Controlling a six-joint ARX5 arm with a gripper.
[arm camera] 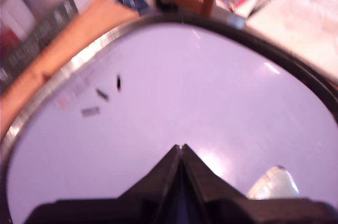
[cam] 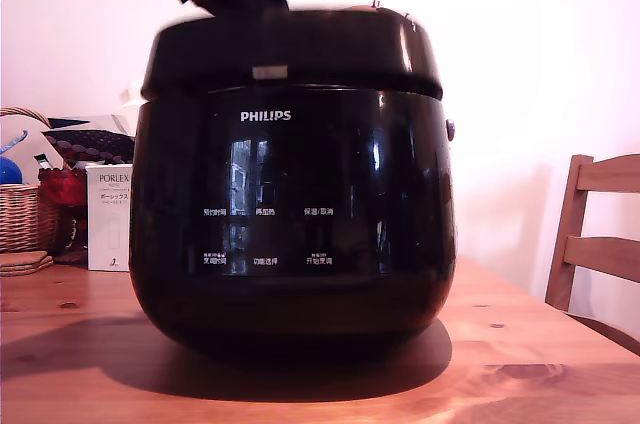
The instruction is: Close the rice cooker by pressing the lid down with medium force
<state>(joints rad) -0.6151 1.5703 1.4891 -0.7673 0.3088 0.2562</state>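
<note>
The rice cooker (cam: 290, 214) is a large glossy black pot with white PHILIPS lettering, standing in the middle of the wooden table. The lid (cam: 290, 49) lies down flat over the body, with a thin seam showing along its lower edge. In the exterior view the dark arm comes down from above onto the lid's top, and my gripper (cam: 250, 6) is blurred there. In the wrist view the lid's shiny top (arm camera: 185, 86) fills the picture, and my gripper (arm camera: 181, 149) is shut, its two black fingertips pressed together with nothing between them, right at the lid's surface.
At the exterior view's left stand a wicker basket (cam: 20, 209), a white PORLEX box (cam: 108, 216) and a stack of coasters (cam: 24, 263). A wooden chair (cam: 600, 234) stands at the right. The table (cam: 520, 354) runs in front of the cooker.
</note>
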